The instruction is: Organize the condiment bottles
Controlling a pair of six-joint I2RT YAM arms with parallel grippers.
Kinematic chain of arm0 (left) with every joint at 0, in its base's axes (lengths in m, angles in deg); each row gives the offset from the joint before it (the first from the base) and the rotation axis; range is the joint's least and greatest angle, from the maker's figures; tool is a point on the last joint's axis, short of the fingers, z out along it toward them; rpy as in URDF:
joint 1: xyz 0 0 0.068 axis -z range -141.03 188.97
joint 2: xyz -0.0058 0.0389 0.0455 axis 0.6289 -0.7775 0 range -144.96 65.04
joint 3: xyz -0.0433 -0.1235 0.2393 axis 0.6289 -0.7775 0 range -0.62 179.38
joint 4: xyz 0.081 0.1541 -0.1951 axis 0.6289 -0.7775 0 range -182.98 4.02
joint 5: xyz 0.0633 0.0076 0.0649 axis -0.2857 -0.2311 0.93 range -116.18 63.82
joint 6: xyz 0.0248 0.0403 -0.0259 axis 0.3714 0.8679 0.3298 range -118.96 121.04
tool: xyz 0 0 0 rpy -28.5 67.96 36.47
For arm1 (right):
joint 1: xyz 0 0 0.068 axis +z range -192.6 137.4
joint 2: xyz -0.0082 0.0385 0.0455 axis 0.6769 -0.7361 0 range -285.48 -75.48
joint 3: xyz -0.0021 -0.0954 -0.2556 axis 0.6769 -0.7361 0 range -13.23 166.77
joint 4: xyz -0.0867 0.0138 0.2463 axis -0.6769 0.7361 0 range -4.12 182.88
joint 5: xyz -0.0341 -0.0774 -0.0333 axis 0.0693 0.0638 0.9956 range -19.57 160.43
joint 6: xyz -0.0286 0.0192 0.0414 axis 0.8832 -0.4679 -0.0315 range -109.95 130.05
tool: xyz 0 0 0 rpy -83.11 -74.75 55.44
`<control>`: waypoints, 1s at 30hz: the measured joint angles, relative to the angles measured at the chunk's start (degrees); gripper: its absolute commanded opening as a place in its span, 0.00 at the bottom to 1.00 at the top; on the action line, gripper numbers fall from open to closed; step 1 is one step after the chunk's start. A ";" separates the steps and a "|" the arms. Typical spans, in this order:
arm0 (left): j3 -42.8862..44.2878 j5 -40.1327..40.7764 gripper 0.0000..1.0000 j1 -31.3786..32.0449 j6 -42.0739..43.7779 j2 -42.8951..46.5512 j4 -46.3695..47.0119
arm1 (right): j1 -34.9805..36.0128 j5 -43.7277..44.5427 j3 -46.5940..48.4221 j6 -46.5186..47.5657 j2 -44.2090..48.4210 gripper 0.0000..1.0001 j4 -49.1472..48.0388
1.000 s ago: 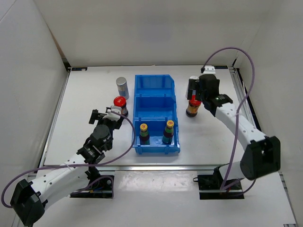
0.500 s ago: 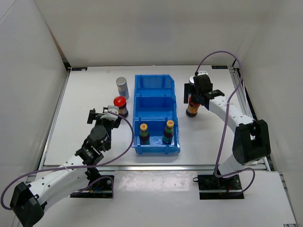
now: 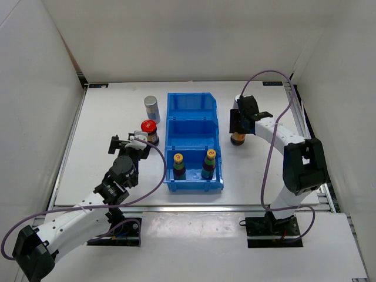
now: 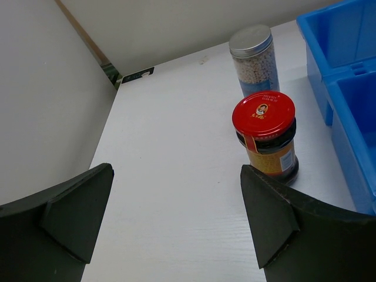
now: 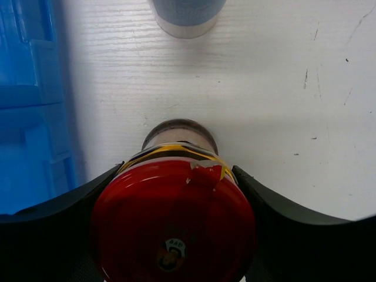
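My right gripper (image 3: pixel 238 125) (image 5: pixel 175 202) is shut on a dark red-capped bottle (image 3: pixel 238 137) (image 5: pixel 174 229) that stands on the table right of the blue bin (image 3: pixel 168 126); both fingers press its sides. Just beyond it stands a pale blue-white bottle (image 5: pixel 187 14). Two yellow-capped bottles (image 3: pixel 178 165) (image 3: pixel 208 163) stand in the bin's nearest compartment. Left of the bin are another red-capped bottle (image 3: pixel 148 130) (image 4: pixel 265 135) and a silver-capped bottle (image 3: pixel 151 107) (image 4: pixel 254 59). My left gripper (image 3: pixel 130 141) (image 4: pixel 176 176) is open, raised above the table just short of that red-capped bottle.
The bin's middle and far compartments (image 3: pixel 192 108) hold nothing visible. White enclosure walls close in the table on the left, back and right. The bin's blue wall (image 5: pixel 29 106) lies close to the left of the right gripper.
The right gripper has come down over the red-capped bottle right of the bin and closed on it. The left arm has hardly moved.
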 measured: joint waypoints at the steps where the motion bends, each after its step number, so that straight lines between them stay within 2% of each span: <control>1: 0.00 0.04 1.00 0.00 0.00 -0.11 0.02 | 0.00 -0.04 0.00 -0.13 0.00 0.61 0.00; 4: 0.00 0.22 1.00 0.00 0.00 -0.13 0.11 | 0.00 -0.11 0.00 0.09 0.07 0.41 0.11; 12: 0.00 0.90 1.00 0.00 0.00 -0.15 0.17 | 0.00 0.44 0.76 0.46 5.27 0.17 6.12; 21: 0.00 1.03 1.00 0.00 -0.04 -1.01 0.28 | 1.88 -4.09 9.81 2.10 12.79 0.09 6.95; 30: 0.00 1.25 1.00 0.00 -0.04 -1.75 0.28 | 12.41 -10.51 11.26 4.61 6.51 0.08 4.79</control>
